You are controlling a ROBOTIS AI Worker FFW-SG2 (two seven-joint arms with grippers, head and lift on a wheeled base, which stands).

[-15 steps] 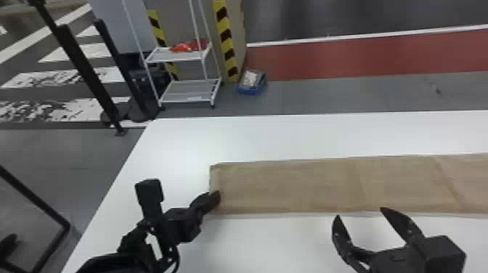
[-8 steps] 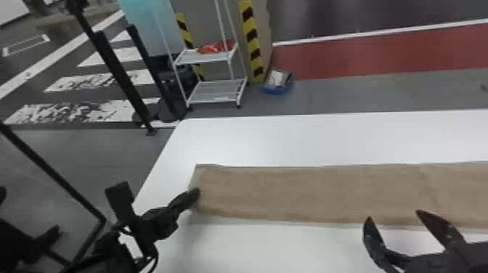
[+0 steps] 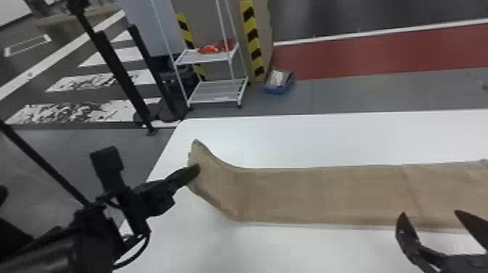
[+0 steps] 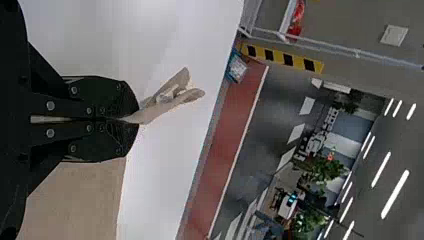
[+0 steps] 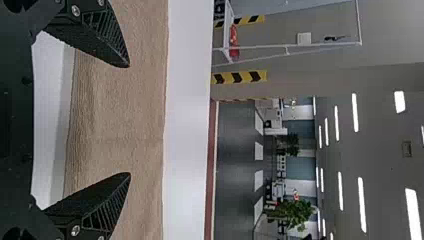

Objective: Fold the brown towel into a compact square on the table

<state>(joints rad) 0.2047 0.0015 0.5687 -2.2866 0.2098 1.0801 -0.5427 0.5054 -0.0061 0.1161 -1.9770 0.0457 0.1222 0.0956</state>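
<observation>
your left gripper point(image 3: 196, 169) is closed on the left end of the brown towel point(image 3: 323, 194), pinching the cloth between its flat black fingers. that end is tilted up off the white table point(image 3: 348, 141), and in the left wrist view a crumpled, soft-edged tuft of it pokes out past the fingertips, folded into a small loose ruffle.

from there your towel slopes down in a smooth curve and lies as a long, flat strip across the table, running out past the head view's right edge. a faint straight crease crosses it near your right gripper point(image 3: 430, 213), whose tapered fingers stand wide apart with nothing between them, by the strip's near edge. up close in the right wrist view, you can see the cloth's fine, slightly nubby grain, with soft ripples along one long side; the tabletop beside it is smooth and plain.

beyond the table you have a white, thin-framed rack point(image 3: 218, 90) with a crumpled red thing point(image 3: 214, 47) on its upper shelf, and a blue box point(image 3: 279, 87) on the grey floor.
</observation>
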